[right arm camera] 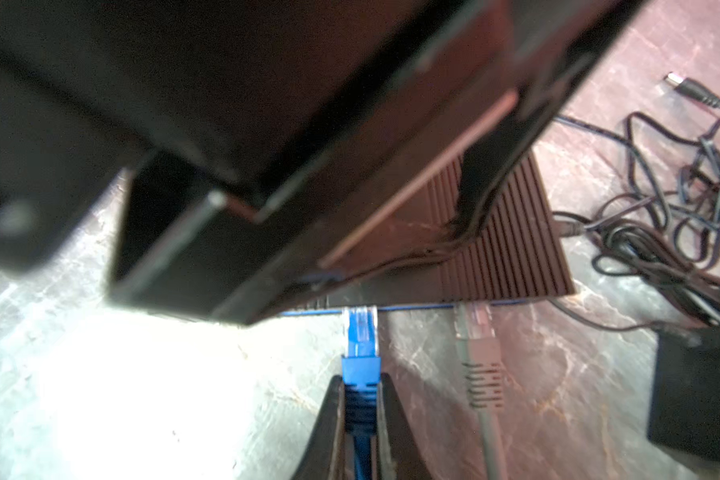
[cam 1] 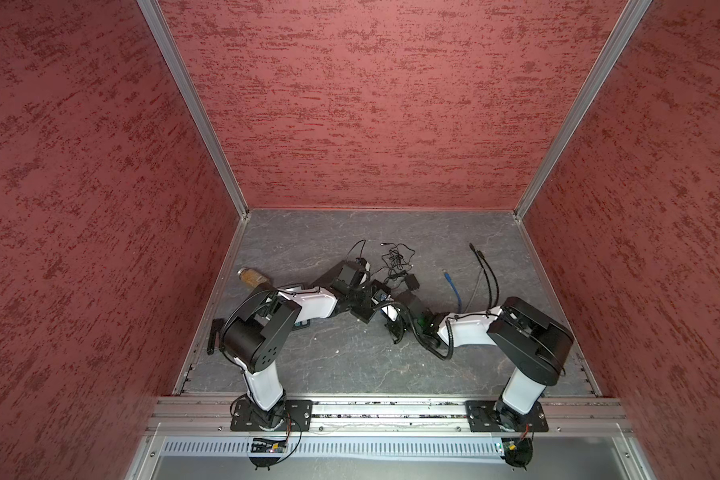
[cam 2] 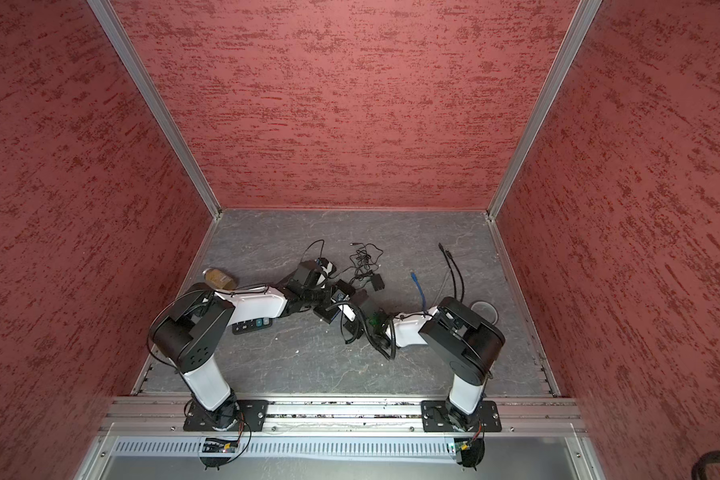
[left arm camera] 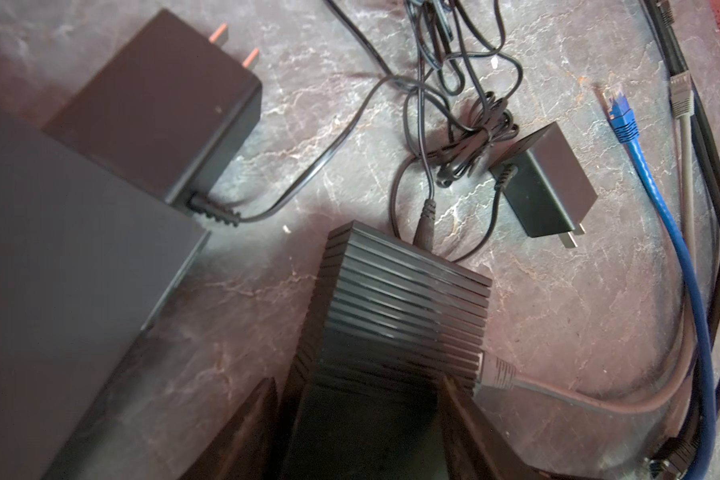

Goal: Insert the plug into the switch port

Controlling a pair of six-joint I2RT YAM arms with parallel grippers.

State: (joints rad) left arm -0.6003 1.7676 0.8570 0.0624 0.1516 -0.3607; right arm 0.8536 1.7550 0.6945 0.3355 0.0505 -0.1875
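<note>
Pinching a blue plastic network plug (right arm camera: 360,332) at the ribbed black switch (right arm camera: 508,241), right claw (right arm camera: 361,378) is plain only in its wrist view; left claw (left arm camera: 358,382) straddles it, hold unclear. Grey marbled tabletop (cam 1: 350,365), red walls (cam 1: 371,104).

Large black power adapter (left arm camera: 154,112), smaller adapter (left arm camera: 545,187) beside tangled black cord (left arm camera: 474,137), brown jar (cam 1: 252,277) lying near the side wall (cam 1: 100,208).

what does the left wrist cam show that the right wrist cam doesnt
Left wrist only: a loose blue plug lying free, and a large adapter with copper prongs. Right wrist only: the right tool shut on a second blue plug, its clear tip at a port of the ribbed switch; depth unclear. Both: that switch, the grey plug in it, the tangled black cord.
</note>
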